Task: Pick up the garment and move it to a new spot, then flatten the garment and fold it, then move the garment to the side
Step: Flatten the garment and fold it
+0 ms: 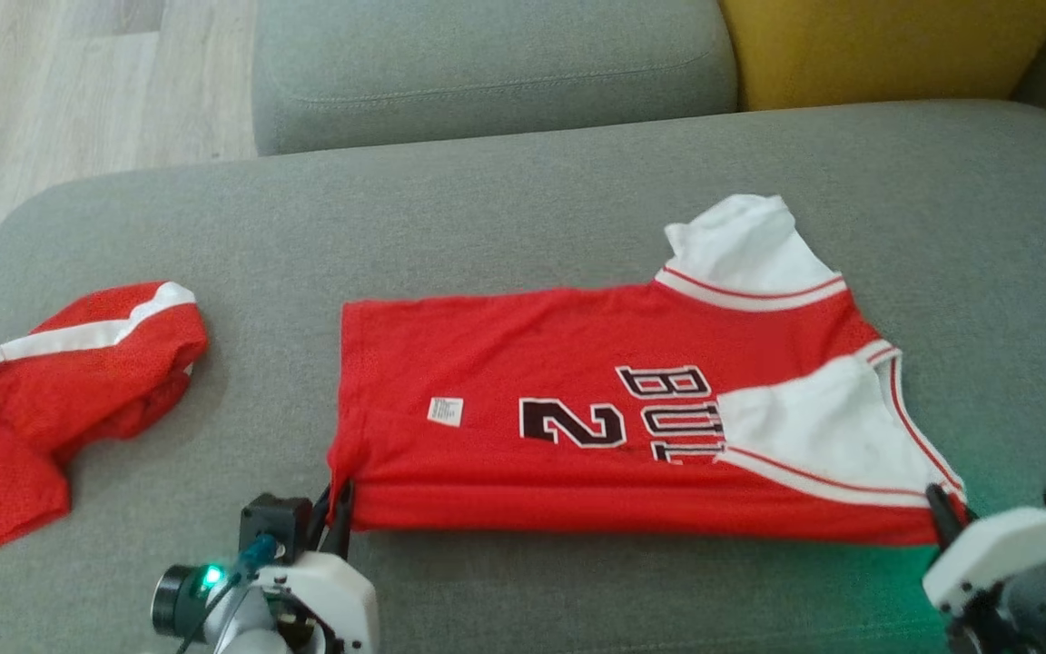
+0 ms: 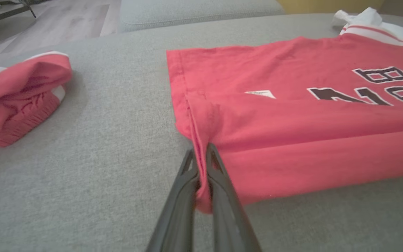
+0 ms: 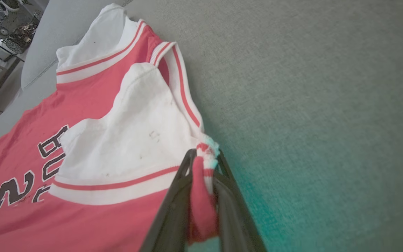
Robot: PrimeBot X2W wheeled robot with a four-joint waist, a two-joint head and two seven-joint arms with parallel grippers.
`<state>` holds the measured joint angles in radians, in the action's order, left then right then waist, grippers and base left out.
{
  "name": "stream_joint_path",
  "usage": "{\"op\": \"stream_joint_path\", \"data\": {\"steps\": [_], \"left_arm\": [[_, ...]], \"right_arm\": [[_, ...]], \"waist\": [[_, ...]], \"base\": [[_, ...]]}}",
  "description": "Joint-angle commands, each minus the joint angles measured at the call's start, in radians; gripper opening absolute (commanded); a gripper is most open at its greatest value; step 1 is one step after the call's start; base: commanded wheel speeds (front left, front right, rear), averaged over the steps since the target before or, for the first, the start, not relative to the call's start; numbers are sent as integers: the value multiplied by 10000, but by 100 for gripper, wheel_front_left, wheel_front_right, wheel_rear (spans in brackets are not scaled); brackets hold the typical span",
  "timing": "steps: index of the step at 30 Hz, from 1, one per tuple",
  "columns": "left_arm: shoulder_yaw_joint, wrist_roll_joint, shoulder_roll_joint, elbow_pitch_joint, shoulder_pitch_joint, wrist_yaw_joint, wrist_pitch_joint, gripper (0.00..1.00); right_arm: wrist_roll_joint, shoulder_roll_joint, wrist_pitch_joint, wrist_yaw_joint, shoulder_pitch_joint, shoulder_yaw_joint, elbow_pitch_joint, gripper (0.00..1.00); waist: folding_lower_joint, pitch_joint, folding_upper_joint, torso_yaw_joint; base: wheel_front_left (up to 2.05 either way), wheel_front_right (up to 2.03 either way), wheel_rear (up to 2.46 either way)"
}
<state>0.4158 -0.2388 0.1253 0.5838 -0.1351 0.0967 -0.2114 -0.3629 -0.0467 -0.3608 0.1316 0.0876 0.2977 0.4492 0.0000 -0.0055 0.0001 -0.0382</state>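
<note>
Left gripper [image 1: 340, 507] down at 7 o'clock is clamped on the hem corner of the red jersey [image 1: 577, 381], and the right gripper [image 1: 948, 510] at 4 o'clock is pinched on its shoulder-strap corner, fabric bunched up in the grip. Jersey lies mostly flat, near edge folded over, sitting centre-right on the grey couch seat [image 1: 487, 218], collar end toward 3 o'clock. Another red garment [image 1: 60, 381] is crumpled at 9 o'clock, well apart. Yellow cushion [image 1: 877, 45] up at 1 o'clock.

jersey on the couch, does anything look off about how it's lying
The jersey lies mostly flat, but its near white sleeve is flopped over the chest lettering, hiding part of it. That sleeve also carries a few small dark specks.
</note>
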Motion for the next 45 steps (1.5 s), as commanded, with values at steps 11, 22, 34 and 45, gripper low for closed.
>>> {"op": "stream_joint_path", "data": {"steps": [11, 22, 34, 45], "left_arm": [[-583, -348, 246, -1217, -139, 411, 210, 100], [-1368, -613, 227, -2139, -1490, 518, -333, 100], [-748, 268, 888, 810, -4257, 382, 1258, 100], [-312, 512, 958, 2883, -5419, -32, 896, 100]], "right_arm": [[-317, -39, 243, -9, -425, 170, -2942, 100], [568, -37, 3066, -9, 940, -1150, -3718, 100], [835, -36, 3580, -9, 2093, -1981, -3311, 100], [748, -36, 3707, -9, 2154, -2049, -3076, 100]], "waist": [[0, 190, -1, -32], [0, 1262, -1, -463], [0, 2374, -1, -1146], [0, 2535, -1, -1374]], "base": [[0, 0, 0], [0, 0, 0], [0, 0, 0], [0, 0, 0]]}}
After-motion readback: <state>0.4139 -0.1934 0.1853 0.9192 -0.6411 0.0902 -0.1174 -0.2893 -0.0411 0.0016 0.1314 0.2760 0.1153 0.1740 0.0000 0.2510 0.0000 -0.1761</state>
